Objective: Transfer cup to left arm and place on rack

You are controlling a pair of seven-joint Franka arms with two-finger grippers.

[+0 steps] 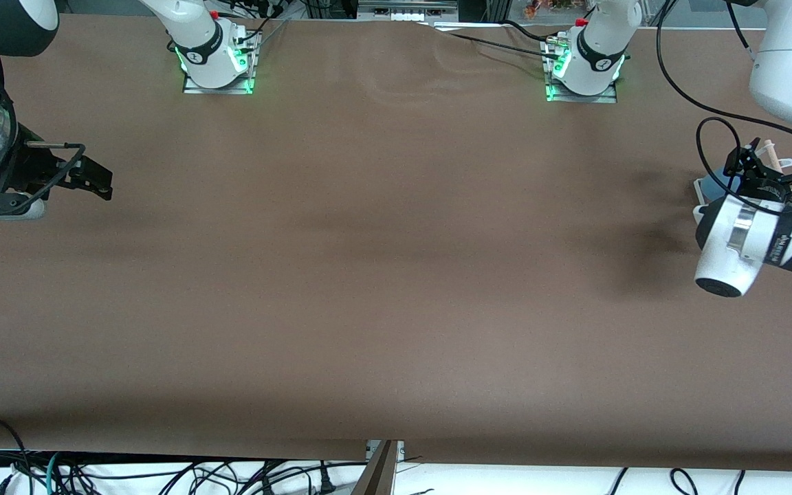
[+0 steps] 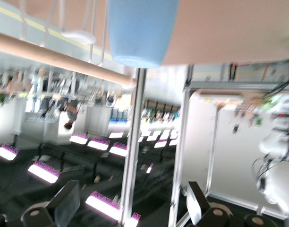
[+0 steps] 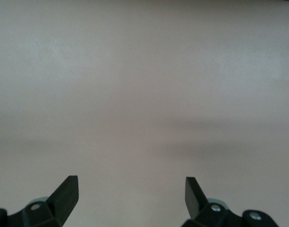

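Observation:
The light-blue cup (image 2: 142, 30) stands on the rack (image 2: 80, 36), beside the rack's wooden dowel (image 2: 55, 56). My left gripper (image 2: 130, 208) is open, drawn back from the cup with nothing between its fingers (image 2: 66, 204). In the front view the left gripper (image 1: 757, 170) hangs over the rack (image 1: 699, 185) at the left arm's end of the table, and its wrist hides most of the cup (image 1: 714, 187). My right gripper (image 1: 97, 182) waits open and empty (image 3: 131, 189) high over the table at the right arm's end.
The brown table (image 1: 382, 275) stretches between the two arms. The arm bases (image 1: 217, 65) (image 1: 585, 72) stand along its edge farthest from the front camera. Cables (image 1: 719, 130) loop around the left wrist. A white base plate (image 1: 4, 213) lies under the right arm.

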